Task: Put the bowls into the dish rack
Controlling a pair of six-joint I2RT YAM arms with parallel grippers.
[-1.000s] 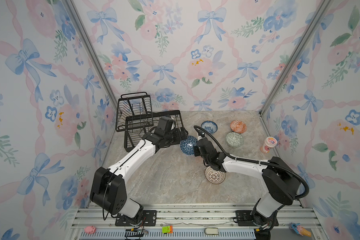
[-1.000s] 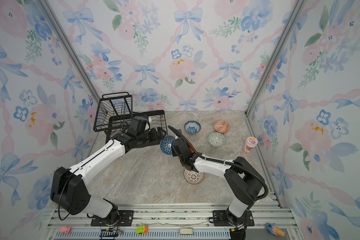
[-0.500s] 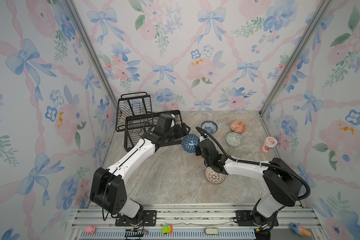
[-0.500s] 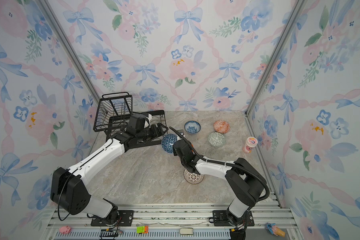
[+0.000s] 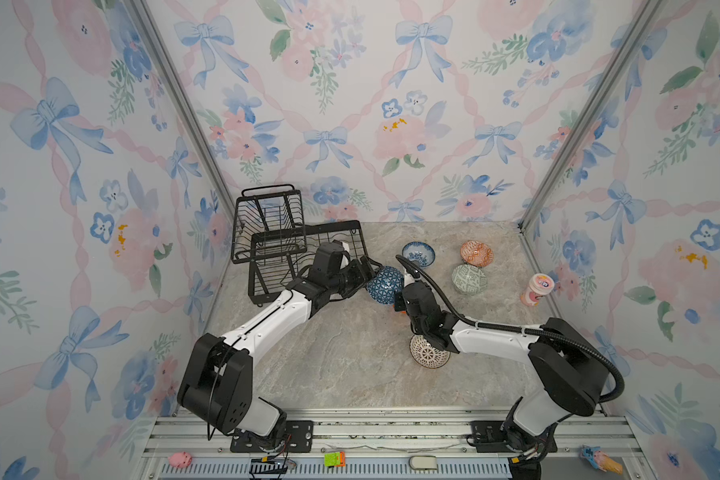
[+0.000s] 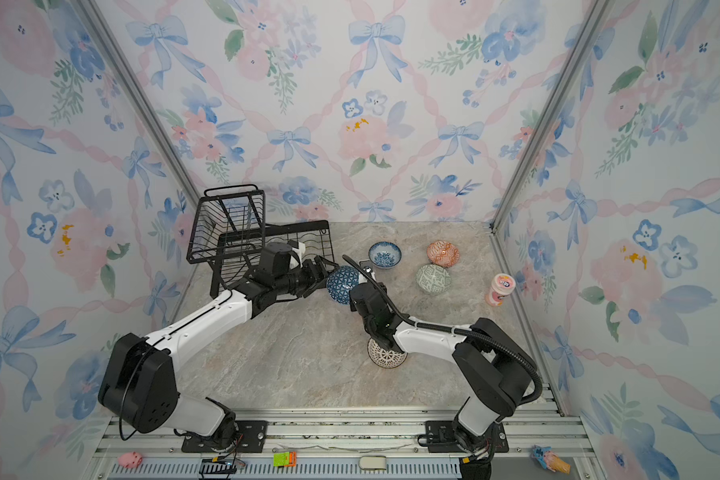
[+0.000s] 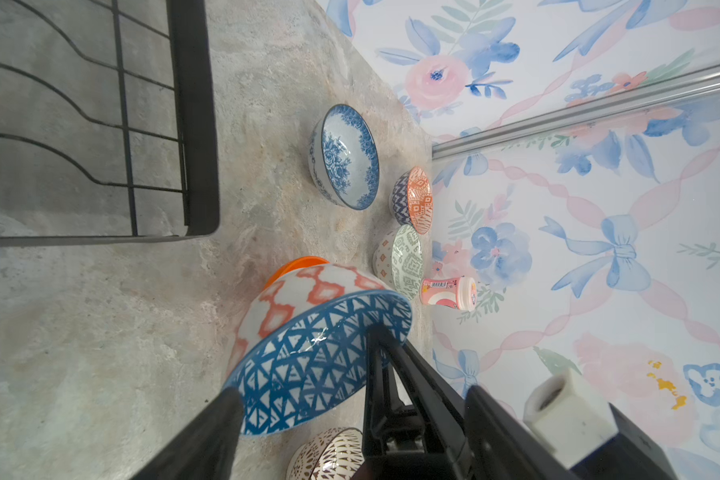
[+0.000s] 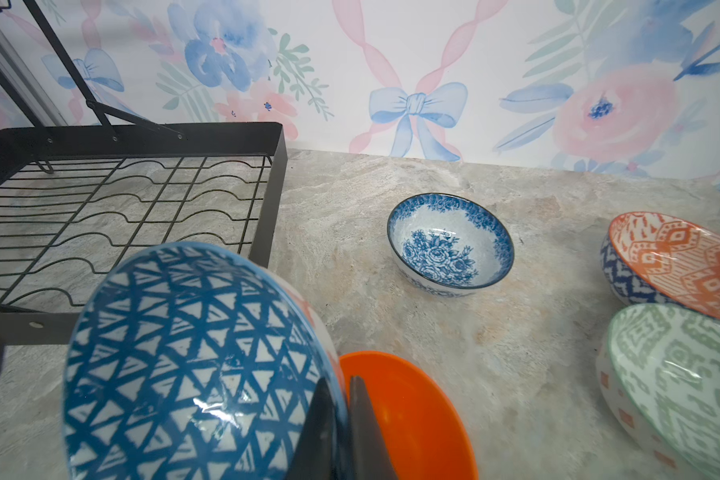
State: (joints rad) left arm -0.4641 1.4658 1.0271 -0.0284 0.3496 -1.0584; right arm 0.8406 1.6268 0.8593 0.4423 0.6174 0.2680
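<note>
The black wire two-tier dish rack (image 5: 308, 228) at the marble table's (image 5: 329, 374) back-left corner is empty (all six bowls sit outside it). Beside its right edge the right gripper (image 8: 339, 384) pinches the rim of the tilted blue geometric bowl (image 5: 385, 284); the left gripper (image 5: 366, 277) is spread beside it. Left to load: plain orange bowl (image 8: 408, 407), blue-white floral bowl (image 5: 418, 253), orange-white patterned bowl (image 5: 476, 253), pale green patterned bowl (image 5: 468, 279), white dark-lined bowl (image 5: 429, 357).

A robot test cell (prettily dressed): floral wallpaper panels (image 5: 350, 104), aluminium posts (image 5: 186, 112), arms (image 5: 267, 324) bolted to a rail (image 5: 391, 432).
</note>
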